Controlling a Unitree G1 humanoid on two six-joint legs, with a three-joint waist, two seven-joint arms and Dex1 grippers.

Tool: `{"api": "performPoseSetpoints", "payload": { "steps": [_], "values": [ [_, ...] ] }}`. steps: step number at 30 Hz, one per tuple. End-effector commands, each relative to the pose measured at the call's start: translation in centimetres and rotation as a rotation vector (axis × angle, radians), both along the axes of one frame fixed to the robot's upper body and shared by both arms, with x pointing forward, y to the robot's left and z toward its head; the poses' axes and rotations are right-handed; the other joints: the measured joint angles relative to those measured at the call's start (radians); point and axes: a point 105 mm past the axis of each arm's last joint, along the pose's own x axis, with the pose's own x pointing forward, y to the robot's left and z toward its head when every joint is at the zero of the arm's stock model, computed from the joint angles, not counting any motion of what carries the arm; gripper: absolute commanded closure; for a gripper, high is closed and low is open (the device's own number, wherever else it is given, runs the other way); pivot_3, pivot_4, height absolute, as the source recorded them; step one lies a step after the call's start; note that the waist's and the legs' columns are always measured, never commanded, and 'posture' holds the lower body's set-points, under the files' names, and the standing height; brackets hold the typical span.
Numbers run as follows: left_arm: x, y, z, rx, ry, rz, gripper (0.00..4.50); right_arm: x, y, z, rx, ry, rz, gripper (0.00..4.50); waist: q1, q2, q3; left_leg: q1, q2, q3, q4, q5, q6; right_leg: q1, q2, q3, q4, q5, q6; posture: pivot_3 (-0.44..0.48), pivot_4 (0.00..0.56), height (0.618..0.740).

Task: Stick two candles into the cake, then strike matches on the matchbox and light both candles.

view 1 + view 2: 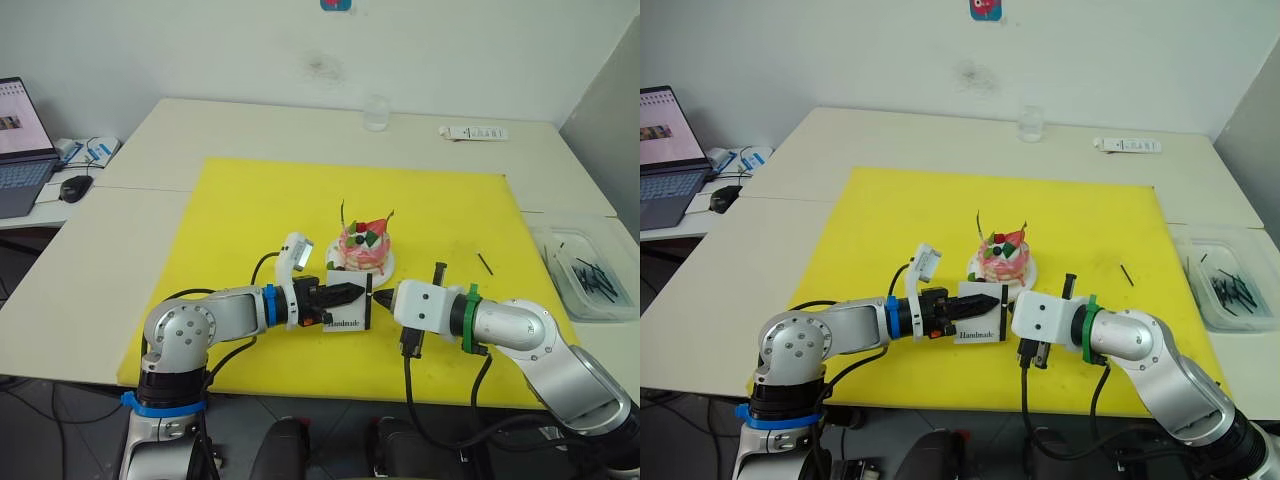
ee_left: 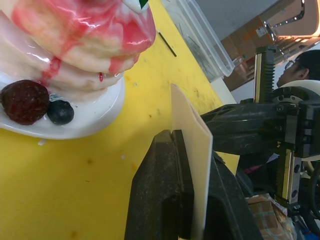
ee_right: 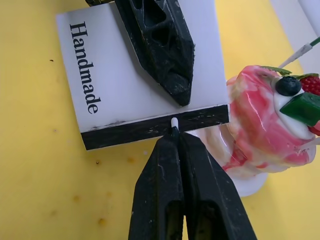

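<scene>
Both arms reach inward, forearms low over the yellow mat [image 1: 250,210], and meet just in front of the cake [image 1: 364,246]. The left gripper [image 1: 352,294] points toward the robot's right, its fingers [image 2: 165,195] clenched flat on the matchbox [image 3: 120,75], which stands on edge with its black strip [image 3: 150,127] turned to the other gripper. The right gripper [image 1: 381,298] points back at it, fingers [image 3: 185,195] pinched together on a match [image 3: 174,123] whose pale tip touches the strip.

The cake sits on its white plate [image 2: 85,125] near the mat's middle, just behind the matchbox. Two candles [image 1: 342,212] stand in its top, one on each side, both tilted outward. A loose match [image 1: 485,263] lies on the mat to the cake's right, well apart.

The mat is open on the left half and behind the cake. Off its right edge sits a clear tray [image 1: 590,275] holding dark sticks. A glass [image 1: 375,112] and a white tube [image 1: 478,132] stand at the surface's far edge; a laptop [image 1: 22,145] and a mouse [image 1: 75,187] are far left.
</scene>
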Motion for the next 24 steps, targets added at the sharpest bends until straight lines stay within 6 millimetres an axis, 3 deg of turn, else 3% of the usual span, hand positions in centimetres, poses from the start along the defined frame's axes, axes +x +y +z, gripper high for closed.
{"api": "performPoseSetpoints", "payload": {
  "steps": [1,6,15,24],
  "values": [
    [-0.1,-0.3,1.4,-0.044,-0.046,-0.016,4.5,0.2,-0.2,0.2,-0.025,-0.022,-0.001,4.47,0.0,0.0,0.0,0.0,0.0,0.0,0.0,0.0,0.0,0.0,0.0,0.0,0.0,0.0,0.0,0.0,0.15,0.738],
    [-0.2,-0.5,1.5,-0.055,-0.05,-0.022,4.5,0.0,-0.4,-0.7,-0.061,0.005,0.001,4.47,0.0,0.0,0.0,0.0,0.0,0.0,0.0,0.0,0.0,0.0,0.0,0.0,0.0,0.0,0.0,0.0,0.15,0.738],
    [-0.6,-0.9,1.6,-0.058,-0.063,-0.044,4.5,-0.2,0.5,-0.4,-0.052,-0.006,0.04,4.47,0.0,0.0,0.0,0.0,0.0,0.0,0.0,0.0,0.0,0.0,0.0,0.0,0.0,0.0,0.0,0.0,0.15,0.738],
    [0.2,0.1,1.5,-0.004,-0.126,0.017,4.5,-0.1,-1.2,1.1,-0.071,-0.027,0.008,4.47,0.0,0.0,0.0,0.0,0.0,0.0,0.0,0.0,0.0,0.0,0.0,0.0,0.0,0.0,0.0,0.0,0.15,0.738]
  ]
}}
